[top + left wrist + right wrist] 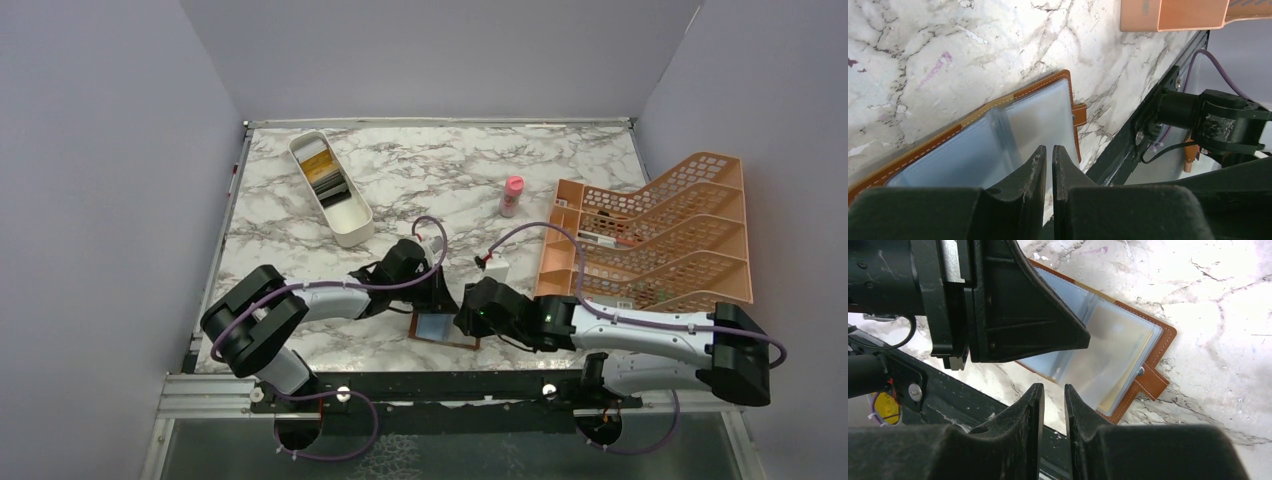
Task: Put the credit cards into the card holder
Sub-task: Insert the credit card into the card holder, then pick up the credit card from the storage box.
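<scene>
Card holder (446,328) lies open with no card in hand; this looks like the sleeve-opening step.
From above: it sits well apart from the white tray (352,232), nearer the arms and to the tray's right, and the left end effector (437,298) and right end effector (468,318) are both down at it. The tray holds the credit cards (325,176), yellow-gold and dark. Left wrist: jaws almost together over the clear sleeves, and I can't tell whether a leaf is nipped. Right wrist: jaws a little apart and empty, with a yellowish tint behind the sleeves, maybe a card already in. Next, I'd say, one arm must travel to the tray and pick up a thin card cleanly.
</scene>
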`<state>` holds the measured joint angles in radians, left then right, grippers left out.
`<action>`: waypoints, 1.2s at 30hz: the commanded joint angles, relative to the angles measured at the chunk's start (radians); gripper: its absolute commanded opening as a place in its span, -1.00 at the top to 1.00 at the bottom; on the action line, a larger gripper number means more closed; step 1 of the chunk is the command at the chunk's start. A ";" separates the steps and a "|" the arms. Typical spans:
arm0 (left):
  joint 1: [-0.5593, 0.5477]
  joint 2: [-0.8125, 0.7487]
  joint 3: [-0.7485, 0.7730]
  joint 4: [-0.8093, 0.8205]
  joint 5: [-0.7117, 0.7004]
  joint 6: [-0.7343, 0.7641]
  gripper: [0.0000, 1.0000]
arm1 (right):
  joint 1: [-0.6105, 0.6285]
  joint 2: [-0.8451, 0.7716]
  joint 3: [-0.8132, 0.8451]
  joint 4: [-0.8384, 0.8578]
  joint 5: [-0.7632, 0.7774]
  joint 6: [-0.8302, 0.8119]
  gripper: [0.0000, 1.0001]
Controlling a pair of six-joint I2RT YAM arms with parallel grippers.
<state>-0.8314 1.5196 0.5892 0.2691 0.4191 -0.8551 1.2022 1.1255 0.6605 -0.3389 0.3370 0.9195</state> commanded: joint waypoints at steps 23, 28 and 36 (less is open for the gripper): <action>0.460 -0.002 0.586 -0.630 -0.335 0.752 0.41 | -0.004 0.071 -0.094 -0.053 0.102 0.019 0.56; 0.521 0.073 0.697 -0.651 -0.391 1.077 0.24 | -0.004 -0.042 -0.064 -0.061 0.072 -0.030 0.29; 0.676 0.244 0.872 -0.636 -0.426 1.325 0.18 | -0.004 -0.095 -0.008 -0.068 0.070 -0.082 0.22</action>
<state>-0.2379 1.6951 1.3735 -0.3538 0.0139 0.2737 1.2022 1.0431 0.6155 -0.3862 0.3855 0.8780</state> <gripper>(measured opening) 0.417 0.389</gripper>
